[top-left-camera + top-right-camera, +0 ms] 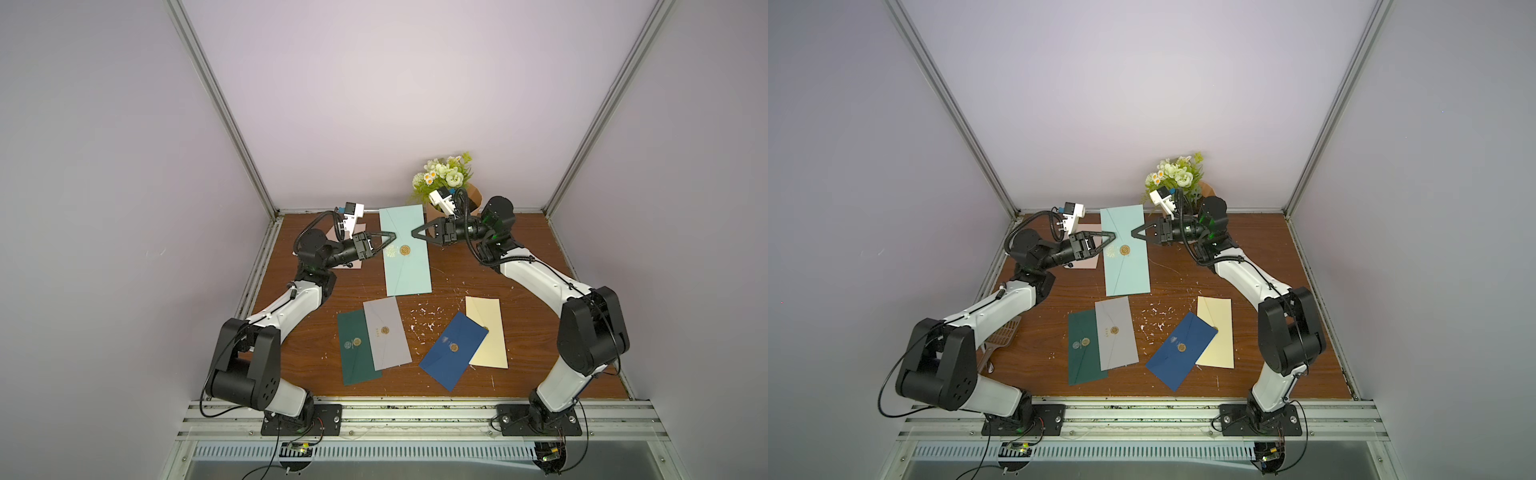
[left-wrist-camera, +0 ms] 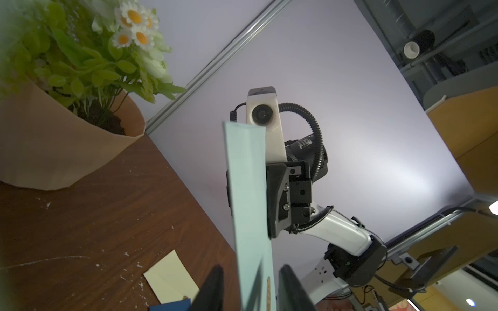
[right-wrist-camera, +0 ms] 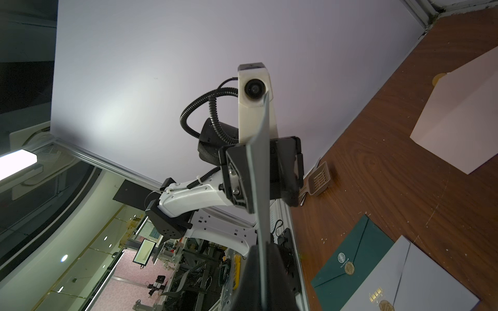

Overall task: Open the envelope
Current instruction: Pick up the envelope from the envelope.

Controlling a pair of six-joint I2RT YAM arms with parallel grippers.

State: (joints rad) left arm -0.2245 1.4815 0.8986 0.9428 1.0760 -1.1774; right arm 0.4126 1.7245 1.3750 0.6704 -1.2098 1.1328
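Observation:
The envelope [image 1: 405,257] is pale mint with a gold seal [image 1: 404,250], and it hangs above the wooden table [image 1: 457,270] between both arms, seal side up. My right gripper [image 1: 414,232] is shut on its far right edge; in the right wrist view the envelope [image 3: 262,188] runs edge-on out of the shut gripper [image 3: 262,285]. My left gripper [image 1: 392,238] stands open at the opposite edge. In the left wrist view the envelope [image 2: 248,202] passes between the spread fingers [image 2: 211,290] with a gap on each side. Both top views show it the same way, the envelope [image 1: 1125,253] included.
Closer in on the table lie a dark green envelope [image 1: 355,353], a grey one [image 1: 386,334], a navy one [image 1: 451,353] and a cream one [image 1: 488,332]. A pink envelope [image 1: 1088,249] lies under the left arm. A flower pot [image 1: 446,178] stands at the back, a scoop [image 1: 1003,338] at the left edge.

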